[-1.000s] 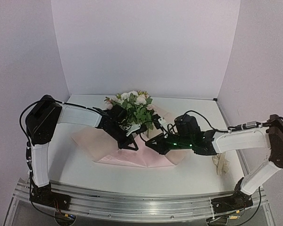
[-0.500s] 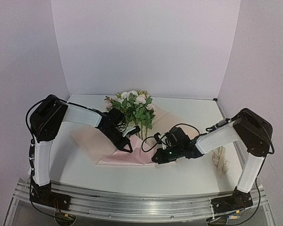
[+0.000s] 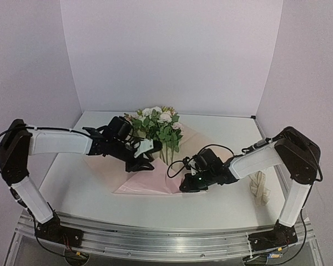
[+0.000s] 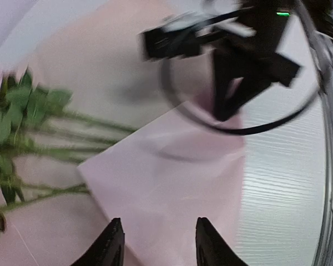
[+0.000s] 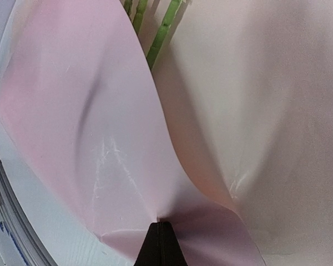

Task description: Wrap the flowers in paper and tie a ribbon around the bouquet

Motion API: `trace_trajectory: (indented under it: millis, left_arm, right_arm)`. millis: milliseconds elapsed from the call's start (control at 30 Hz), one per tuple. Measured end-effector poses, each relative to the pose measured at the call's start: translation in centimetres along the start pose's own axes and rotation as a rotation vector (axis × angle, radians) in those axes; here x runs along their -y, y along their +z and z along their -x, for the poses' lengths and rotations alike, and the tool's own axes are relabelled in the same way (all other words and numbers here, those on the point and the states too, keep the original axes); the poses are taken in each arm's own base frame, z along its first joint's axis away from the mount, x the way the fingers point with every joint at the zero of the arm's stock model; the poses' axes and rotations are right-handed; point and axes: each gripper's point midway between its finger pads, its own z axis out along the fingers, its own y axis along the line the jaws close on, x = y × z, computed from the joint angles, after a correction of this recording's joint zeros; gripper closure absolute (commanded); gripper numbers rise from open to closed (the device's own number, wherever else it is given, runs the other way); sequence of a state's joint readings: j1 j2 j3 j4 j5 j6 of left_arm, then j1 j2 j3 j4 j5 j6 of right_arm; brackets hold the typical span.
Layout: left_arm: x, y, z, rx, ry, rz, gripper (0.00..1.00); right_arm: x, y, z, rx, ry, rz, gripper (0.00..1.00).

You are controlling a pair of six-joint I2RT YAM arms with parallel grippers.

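The flowers (image 3: 157, 123) lie on the pink paper (image 3: 147, 183) at the table's middle, blooms toward the back wall. Their green stems (image 4: 72, 119) run under a folded-over flap of the paper (image 4: 172, 172). My left gripper (image 3: 137, 164) hovers open just over that flap, its fingertips (image 4: 114, 244) apart with nothing between them. My right gripper (image 3: 184, 187) is shut on the paper's near edge (image 5: 172, 216), which puckers at the pinch, and the stems (image 5: 161, 33) show beyond it. The ribbon (image 3: 260, 192) lies bunched at the right of the table.
White walls close the table at the back and on both sides. The right arm's black cable (image 4: 238, 127) loops above the paper in the left wrist view. A metal rail (image 3: 166, 235) runs along the near edge.
My left gripper has let go of the paper, opened and drawn back to the left, with its arm raised. The right gripper stays shut on the paper's near edge.
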State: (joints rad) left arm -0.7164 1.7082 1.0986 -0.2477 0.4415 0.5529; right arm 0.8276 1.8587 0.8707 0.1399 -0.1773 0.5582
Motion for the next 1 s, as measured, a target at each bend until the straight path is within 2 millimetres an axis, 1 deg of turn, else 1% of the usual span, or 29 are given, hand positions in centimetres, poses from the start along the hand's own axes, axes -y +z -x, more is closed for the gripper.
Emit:
trace_trajectory:
  millis: [33,67,100,133,167,233,267,300,367,467,600,700,800,867,933,1000]
  left_arm:
    - [1.8,-0.4,1.1,0.031,0.098,-0.015,0.84]
    - [3.7,-0.4,2.1,0.060,0.183,-0.038,0.89]
    - [5.7,0.1,3.0,0.087,0.274,-0.073,0.91]
    - [7.2,1.0,3.4,0.097,0.327,-0.102,0.92]
    - [7.9,2.1,3.2,0.090,0.352,-0.125,0.92]
    - [8.2,4.7,1.3,0.040,0.372,-0.154,0.93]
    - [8.0,5.9,-0.2,0.002,0.374,-0.162,0.93]
    - [7.7,6.9,-1.9,-0.038,0.371,-0.171,0.93]
    - [7.5,7.9,-4.8,-0.102,0.370,-0.188,0.95]
    - [7.0,7.8,-5.8,-0.117,0.390,-0.176,0.98]
    - [7.5,7.1,-6.6,-0.128,0.411,-0.178,0.96]
    - [8.7,5.4,-8.1,-0.147,0.417,-0.186,0.96]
    - [10.2,3.1,-10.3,-0.178,0.424,-0.202,0.96]
    - [10.9,1.6,-11.9,-0.198,0.425,-0.207,0.98]
    - [10.3,1.0,-12.6,-0.206,0.414,-0.197,0.99]
    - [8.6,0.5,-13.2,-0.214,0.383,-0.163,1.00]
  right_arm:
    - [0.0,0.0,0.0,-0.002,0.002,-0.003,1.00]
    - [0.0,0.0,0.0,-0.003,0.005,-0.005,1.00]
    - [0.0,0.0,0.0,-0.004,0.008,-0.006,1.00]
    - [0.1,0.0,0.0,-0.006,0.010,-0.008,1.00]
    - [0.0,0.0,0.0,-0.008,0.013,-0.009,1.00]
    - [0.0,-0.1,0.0,-0.011,0.016,-0.011,1.00]
    - [0.0,-0.1,0.0,-0.013,0.018,-0.011,1.00]
    - [0.0,-0.1,0.0,-0.013,0.020,-0.012,1.00]
    - [0.1,-0.1,-0.1,-0.014,0.021,-0.013,1.00]
    - [0.1,-0.1,-0.1,-0.017,0.024,-0.011,1.00]
    - [0.1,-0.1,-0.2,-0.017,0.024,-0.010,1.00]
    - [0.1,-0.1,-0.2,-0.016,0.024,-0.007,1.00]
    - [0.1,0.0,-0.2,-0.016,0.025,-0.005,1.00]
    - [0.1,0.0,-0.3,-0.015,0.026,-0.003,1.00]
    - [0.1,0.0,-0.3,-0.014,0.028,0.000,1.00]
    - [0.1,0.0,-0.3,-0.012,0.027,0.003,1.00]
